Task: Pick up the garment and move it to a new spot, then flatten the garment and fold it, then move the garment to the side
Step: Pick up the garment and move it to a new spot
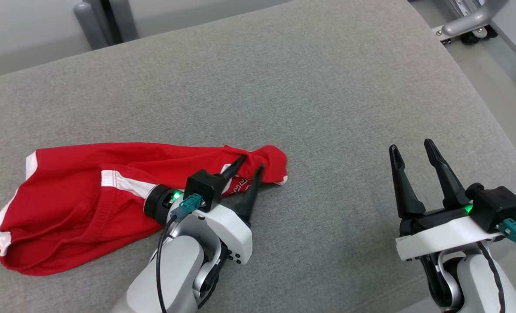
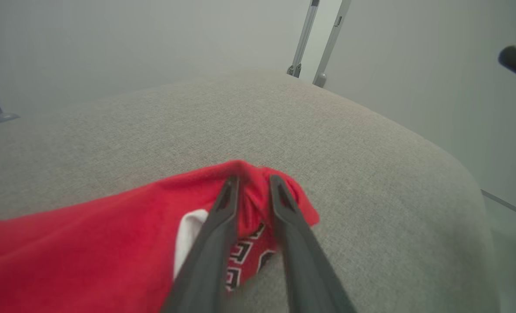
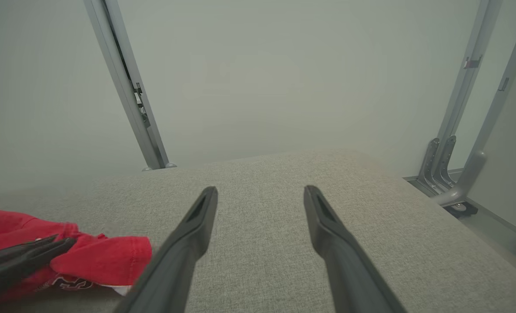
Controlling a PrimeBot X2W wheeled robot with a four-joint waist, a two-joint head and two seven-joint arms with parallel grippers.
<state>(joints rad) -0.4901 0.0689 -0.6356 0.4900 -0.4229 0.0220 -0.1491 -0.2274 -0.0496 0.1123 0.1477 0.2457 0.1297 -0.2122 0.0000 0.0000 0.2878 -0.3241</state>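
A red garment [image 1: 88, 195] with white trim and black lettering lies crumpled on the grey fabric surface [image 1: 327, 87], stretching from the left edge towards the middle. My left gripper [image 1: 252, 161] is at the garment's right end, its jaws a little apart with a ridge of red cloth [image 2: 251, 174] between the fingertips, held low above the surface. My right gripper [image 1: 412, 148] stands open over bare fabric at the lower right, well clear of the garment [image 3: 97, 256], nothing between its fingers [image 3: 197, 217].
The padded surface curves down to a rounded edge on the right [image 1: 493, 121], with floor beyond. A grey metal stand with a caster [image 1: 471, 21] is at the far right corner. Grey posts [image 1: 88, 21] rise behind the far edge.
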